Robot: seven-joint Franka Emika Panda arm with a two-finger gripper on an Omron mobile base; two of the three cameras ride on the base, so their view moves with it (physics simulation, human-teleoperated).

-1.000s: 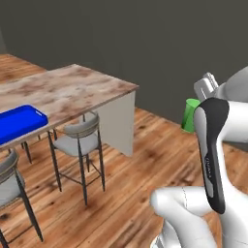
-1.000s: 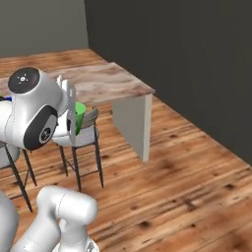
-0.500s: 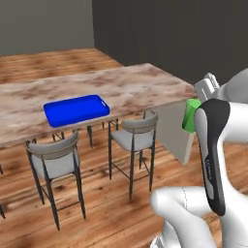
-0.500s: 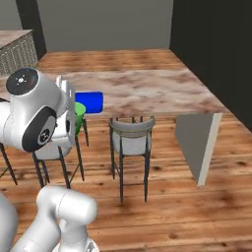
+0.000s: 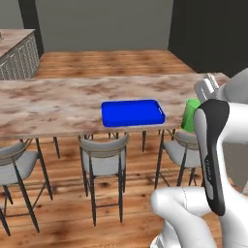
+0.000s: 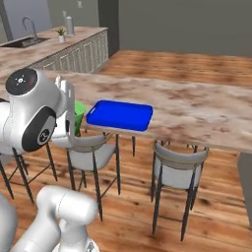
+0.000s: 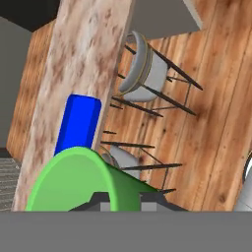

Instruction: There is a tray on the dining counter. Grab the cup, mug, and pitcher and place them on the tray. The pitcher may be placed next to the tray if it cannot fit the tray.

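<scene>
My gripper (image 7: 123, 201) is shut on the green cup (image 7: 81, 183), which lies tilted in the hand view. The cup (image 5: 191, 115) hangs beside my arm, just off the near edge of the dining counter (image 5: 58, 99) and right of the blue tray (image 5: 131, 112). From the right base the cup (image 6: 78, 115) sits left of the tray (image 6: 119, 115), above a stool. The tray lies flat near the counter's front edge with nothing on it. The tray (image 7: 78, 124) and the counter (image 7: 86, 59) run up the hand view. The mug and the pitcher are out of view.
Grey stools (image 5: 103, 156) (image 5: 183, 147) (image 5: 13, 165) are tucked under the counter's near side, and another one (image 6: 179, 166) stands to the right. A marbled worktop with a sink and cream cabinets (image 6: 47, 51) runs along the back left. The floor is wood.
The whole scene has swung as the base turned. The counter and tray now lie straight ahead and closer. The cup stays in the shut gripper.
</scene>
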